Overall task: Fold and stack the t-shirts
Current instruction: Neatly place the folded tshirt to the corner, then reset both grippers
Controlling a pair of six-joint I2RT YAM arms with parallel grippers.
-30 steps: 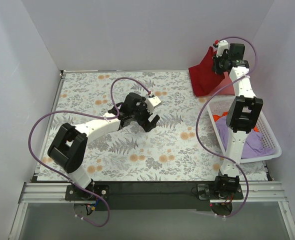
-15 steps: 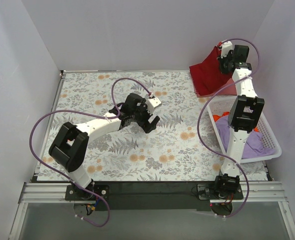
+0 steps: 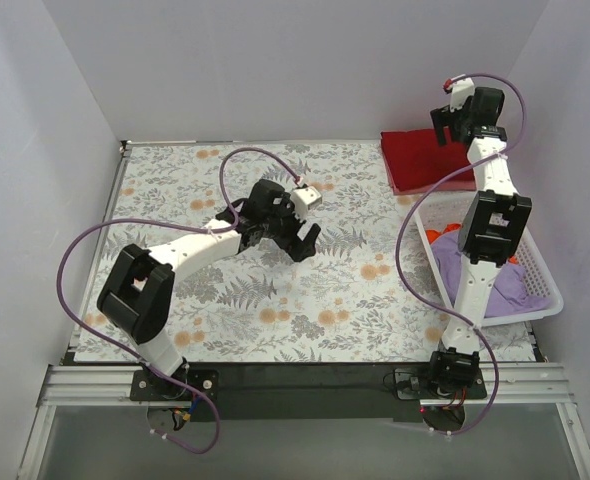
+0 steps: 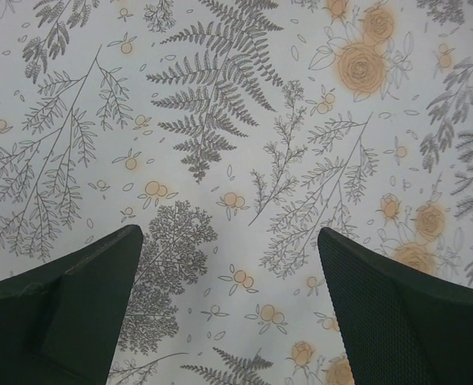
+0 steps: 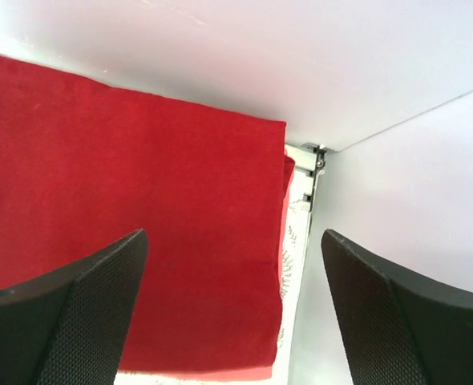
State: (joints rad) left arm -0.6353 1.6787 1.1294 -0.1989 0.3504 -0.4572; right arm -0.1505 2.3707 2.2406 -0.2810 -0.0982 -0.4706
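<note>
- Change since a second ago: crimson t-shirt (image 3: pixel 422 158) no longer hangs bunched from the right fingers (image 3: pixel 445 122). It is released and lies flat. Left arm barely shifted.
- Crimson t-shirt: far right corner of the counter, against the back wall, just beyond the white basket (image 3: pixel 545 290). Folded into a neat rectangle; long axis runs left-right along the back wall. Collar and sleeves folded out of sight, so which end is the neck cannot be told. Surface smooth, deep even red, edges crisp in the right wrist view (image 5: pixel 132 233).
- It rests on a lighter pinkish-red t-shirt (image 5: pixel 244 374), which shows only as a thin strip along the near and right edges.
- Right fingers (image 5: pixel 68 321): spread wide above the stack, holding nothing.
- Left fingers (image 4: pixel 68 313): spread wide, empty, above the floral cloth (image 4: pixel 236 120) at mid-counter (image 3: pixel 300 243).
- Basket holds a lavender t-shirt (image 3: pixel 510 285) and an orange t-shirt (image 3: pixel 437 237), both crumpled.
</note>
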